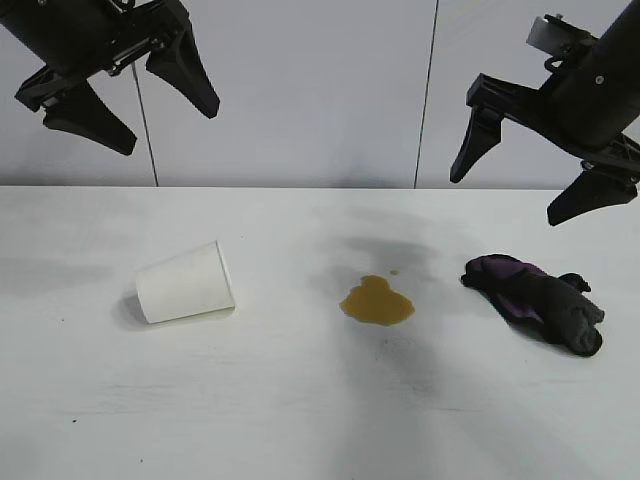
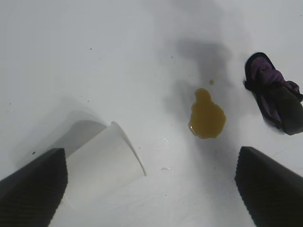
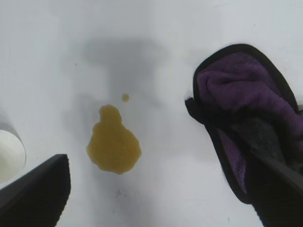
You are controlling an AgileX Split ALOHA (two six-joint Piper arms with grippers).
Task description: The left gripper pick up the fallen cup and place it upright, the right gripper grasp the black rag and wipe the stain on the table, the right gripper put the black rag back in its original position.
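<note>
Cup down, nothing grabbed yet

Both tools, left tool (image 1: 128, 88) and right tool (image 1: 520, 175), hang released above the counter (image 1: 90, 420). Cup (image 1: 185, 283) on its side at 9 o'clock of the stain (image 1: 377, 301), black rag (image 1: 538, 301) at 3. Cup's light and crushable, so pinch mid-wall gently.

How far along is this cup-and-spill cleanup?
Nothing looks done. The cup lies on its side, the stain is unwiped, and the black rag sits untouched beside it. The left gripper and right gripper hang open above the table, holding nothing. All three steps remain.
</note>
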